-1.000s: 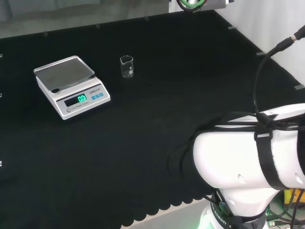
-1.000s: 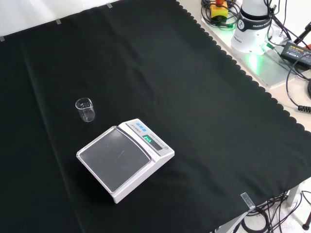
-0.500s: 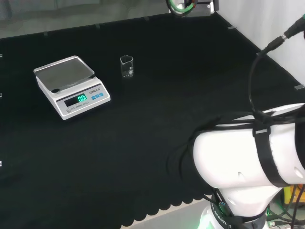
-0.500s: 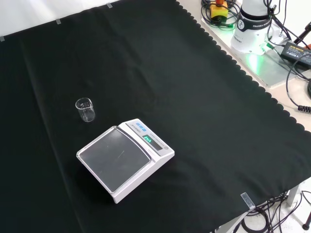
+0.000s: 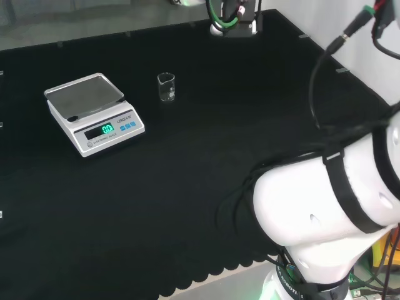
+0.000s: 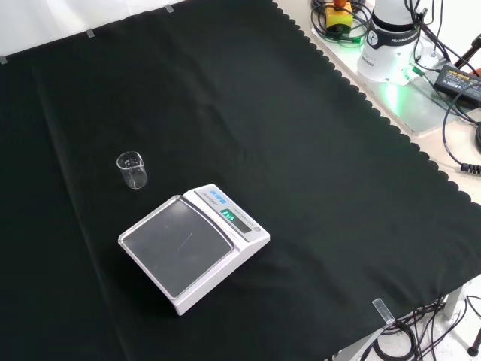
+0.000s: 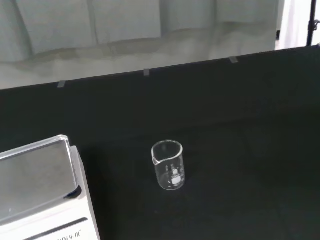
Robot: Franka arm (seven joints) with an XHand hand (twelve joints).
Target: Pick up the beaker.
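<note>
Standing upright, one clear beaker (image 6: 131, 170), one scale (image 6: 192, 246) beside it, hand's state unclear.

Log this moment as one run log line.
phase: approach | beaker: upright on cloth, untouched, beside scale | hand: fingers unseen
</note>
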